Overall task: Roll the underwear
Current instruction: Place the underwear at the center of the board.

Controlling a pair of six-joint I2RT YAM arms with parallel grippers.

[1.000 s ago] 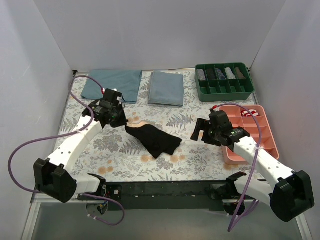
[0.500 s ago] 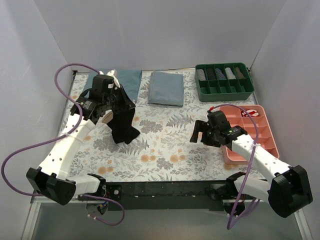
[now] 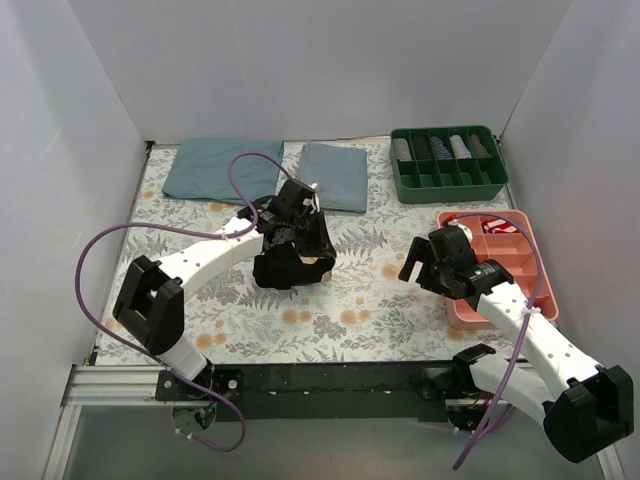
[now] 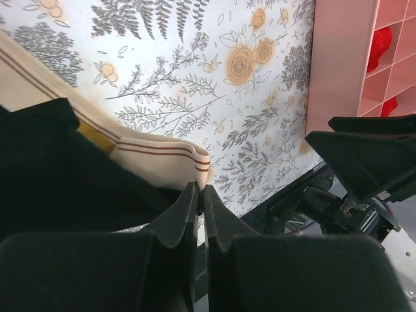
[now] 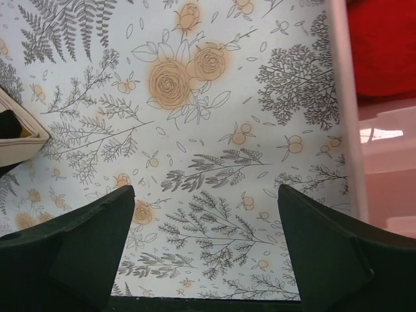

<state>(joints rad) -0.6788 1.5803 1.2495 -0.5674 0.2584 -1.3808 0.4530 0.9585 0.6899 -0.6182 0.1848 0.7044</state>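
Observation:
The black underwear [image 3: 285,268] with its beige waistband [image 3: 318,266] hangs from my left gripper over the middle of the floral table. My left gripper [image 3: 312,256] is shut on the waistband's corner [image 4: 195,162]; in the left wrist view the fingers pinch the beige band where it folds over the black fabric [image 4: 58,182]. My right gripper [image 3: 425,266] is open and empty, hovering over bare table left of the pink tray [image 3: 530,290]. A corner of the beige waistband [image 5: 16,140] shows at the left edge of the right wrist view.
Two blue-grey folded cloths [image 3: 215,168] [image 3: 335,175] lie at the back. A green divided tray [image 3: 448,162] with rolled items stands back right. The pink tray holds red rolled garments [image 3: 490,227] [image 5: 383,45] in its far compartments. The purple cable [image 3: 240,180] loops above the left arm.
My left gripper has swung from the back left toward the table's middle, carrying the underwear with it. My right gripper shifted slightly right.

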